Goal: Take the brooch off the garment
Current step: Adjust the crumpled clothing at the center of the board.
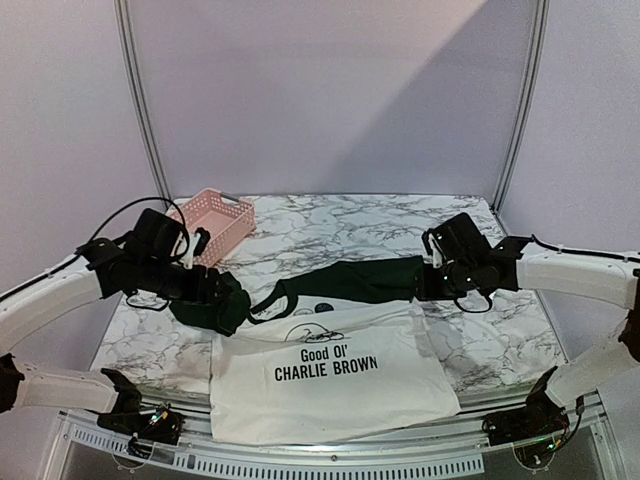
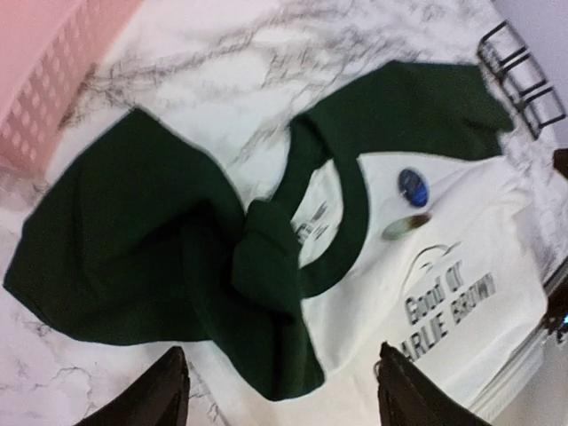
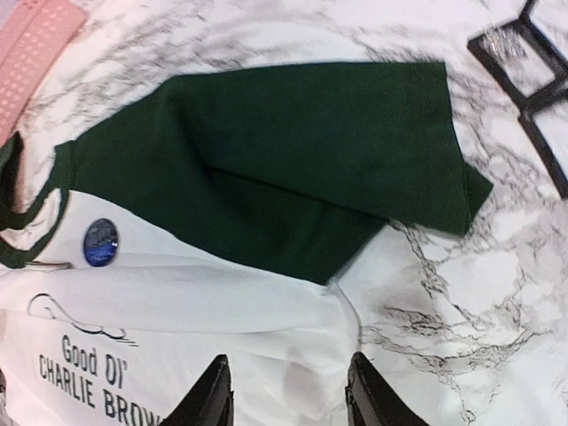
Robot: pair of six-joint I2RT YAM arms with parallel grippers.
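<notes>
The garment (image 1: pixel 330 385) lies flat near the table's front edge, a white T-shirt with dark green sleeves and black "Good Ol' CHARLIE BROWN" print. The brooch (image 1: pixel 322 309), a small round blue pin, sits on the white chest just below the collar. It also shows in the left wrist view (image 2: pixel 413 186) and the right wrist view (image 3: pixel 100 241). My left gripper (image 1: pixel 230 303) is open and empty above the bunched left sleeve (image 2: pixel 151 240); its fingers (image 2: pixel 164 395) are apart. My right gripper (image 1: pixel 425 280) is open and empty above the right sleeve's lower edge (image 3: pixel 293 160).
A pink perforated basket (image 1: pixel 213 222) stands at the back left, also in the left wrist view (image 2: pixel 53 71). A small oval object (image 2: pixel 406 226) lies beside the brooch. A black wire frame (image 3: pixel 524 62) is at the table's right. Marble tabletop (image 1: pixel 400 225) lies behind the shirt.
</notes>
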